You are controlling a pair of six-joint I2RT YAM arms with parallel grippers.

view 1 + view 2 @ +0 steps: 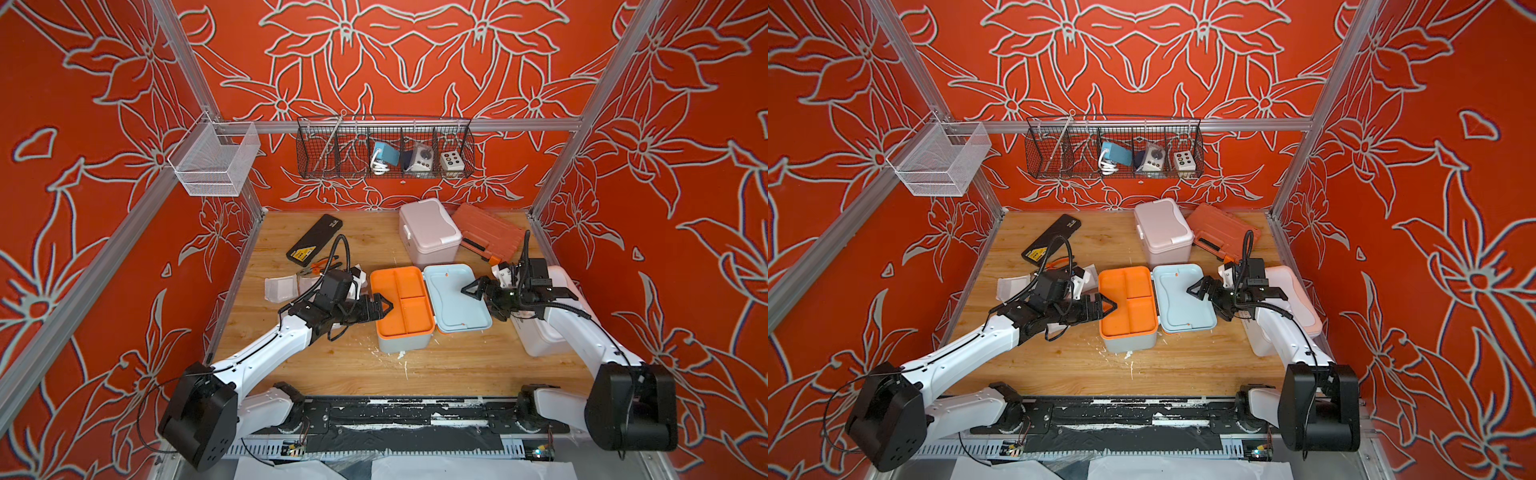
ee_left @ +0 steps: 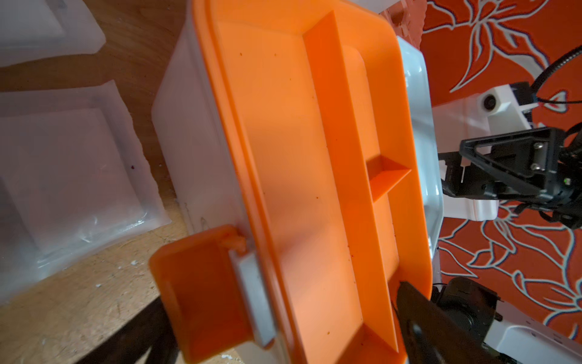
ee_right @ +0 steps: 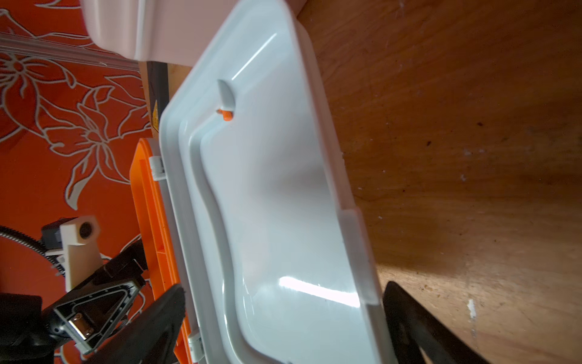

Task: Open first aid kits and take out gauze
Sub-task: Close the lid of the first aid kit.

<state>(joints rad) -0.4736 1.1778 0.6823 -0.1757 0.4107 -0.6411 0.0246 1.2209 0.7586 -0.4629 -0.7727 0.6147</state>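
Two gauze pads (image 1: pixel 282 289) at least are seen in clear wrappers on the bench (image 1: pixel 332 365), just beside the open blue-grey kit (image 1: pixel 405 345) at its 9 o'clock.

The left tool (image 1: pixel 380 309), jaws spread and empty, is held at the 9 o'clock rim of the orange tray (image 1: pixel 399 299). If the tray is hooked or lifted from there, the light kit is likely to be dragged or tipped. The pads beside it may then be swept aside.

The right tool (image 1: pixel 480 297), likewise spread and empty, is held above the lid (image 1: pixel 455 303), which lies folded back at 3 o'clock. A downward push there may strain the hinge or lever the box up.

The white kit (image 1: pixel 540 336) is partly covered by the right arm and may be knocked when that arm is moved.

Contents:
- **Orange tray:** all three compartments are seen empty. Anything beneath the tray is hidden.
- **Pink kit (image 1: pixel 430 232):** it stands shut at 12 o'clock, and its contents cannot be seen.
- **White kit:** it appears shut, and its contents cannot be seen.
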